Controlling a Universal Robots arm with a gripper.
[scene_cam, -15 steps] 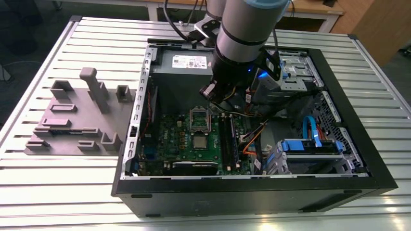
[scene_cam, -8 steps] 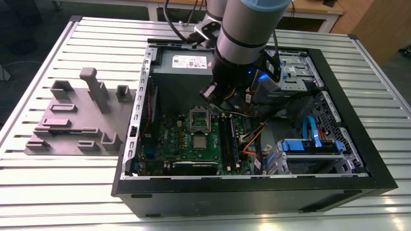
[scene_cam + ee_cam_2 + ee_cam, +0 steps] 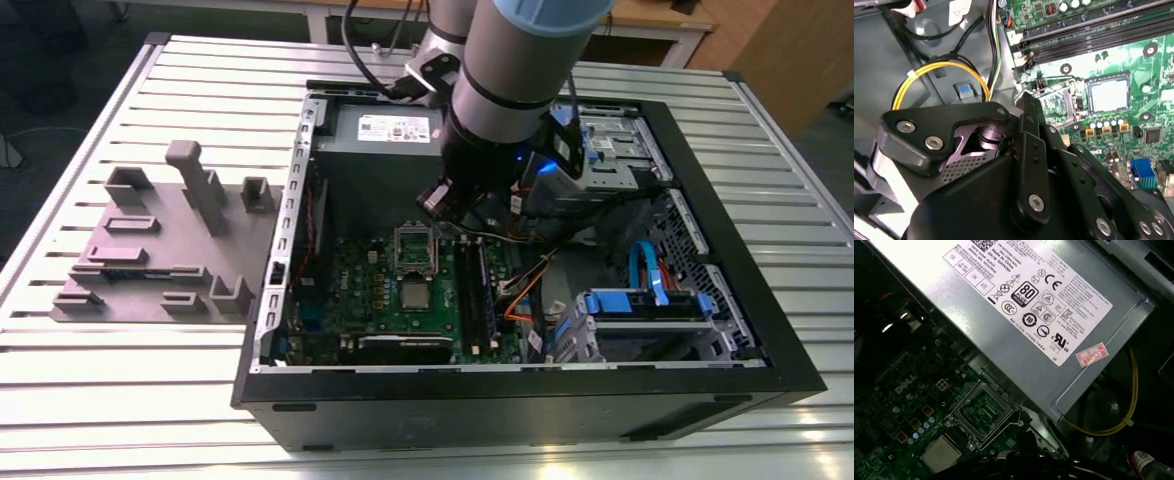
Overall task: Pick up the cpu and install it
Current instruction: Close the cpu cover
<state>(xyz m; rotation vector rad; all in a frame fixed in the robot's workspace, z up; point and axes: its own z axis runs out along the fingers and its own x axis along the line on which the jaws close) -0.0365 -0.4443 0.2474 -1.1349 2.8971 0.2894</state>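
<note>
1. A slatted metal tabletop carries an open computer case; wooden furniture stands behind it.
2. On the exterior view's left of the case lies a mauve-grey plastic tray with raised blocks.
3. Inside the case lie a green motherboard, a grey power-supply box and a blue drive bracket.
4. The cpu lies flat on the motherboard, just beside the open socket frame and apart from it; it shows in both wrist views.
5. The gripper hangs above the socket frame, touching nothing visible. Its fingertips are pressed together.
</note>
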